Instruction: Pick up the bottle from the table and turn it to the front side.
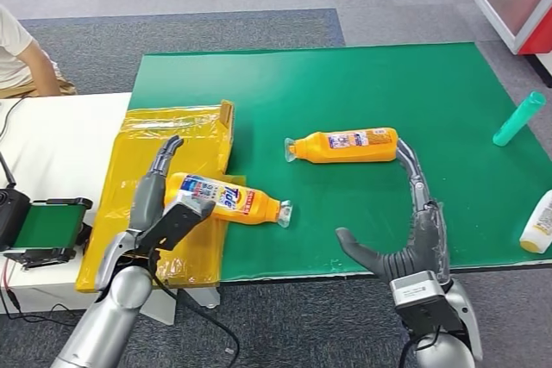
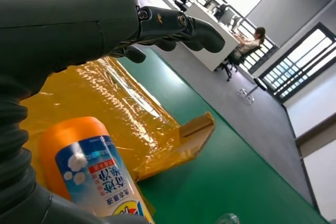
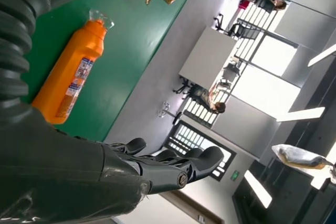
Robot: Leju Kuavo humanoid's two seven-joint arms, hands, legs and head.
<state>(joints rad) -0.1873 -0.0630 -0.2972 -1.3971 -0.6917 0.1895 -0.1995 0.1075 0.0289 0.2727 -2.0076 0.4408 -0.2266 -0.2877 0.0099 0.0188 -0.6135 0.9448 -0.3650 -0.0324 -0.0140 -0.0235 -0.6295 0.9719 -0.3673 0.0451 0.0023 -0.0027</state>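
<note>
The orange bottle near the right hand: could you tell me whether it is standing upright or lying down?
Lying down. The orange bottle rests lengthwise on the green mat, its clear cap pointing sideways.

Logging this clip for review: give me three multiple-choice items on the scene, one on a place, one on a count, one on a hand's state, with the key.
1. Where does the orange bottle with the blue label lie?
A. Partly on the yellow plastic bag
B. On the grey floor
C. Upright at the mat's far edge

2. How many orange bottles lie on the green mat?
A. One
B. Two
C. Four

3. What is the right hand doing?
A. Gripping the teal bottle
B. Pressing the white bottle
C. Open, holding nothing

Key:
1 A: its base end rests on the yellow plastic bag, with the cap end over the mat.
2 B: the labelled one near the left hand and a second orange bottle farther right.
3 C: its fingers are spread near the second bottle, with nothing between them.
</note>
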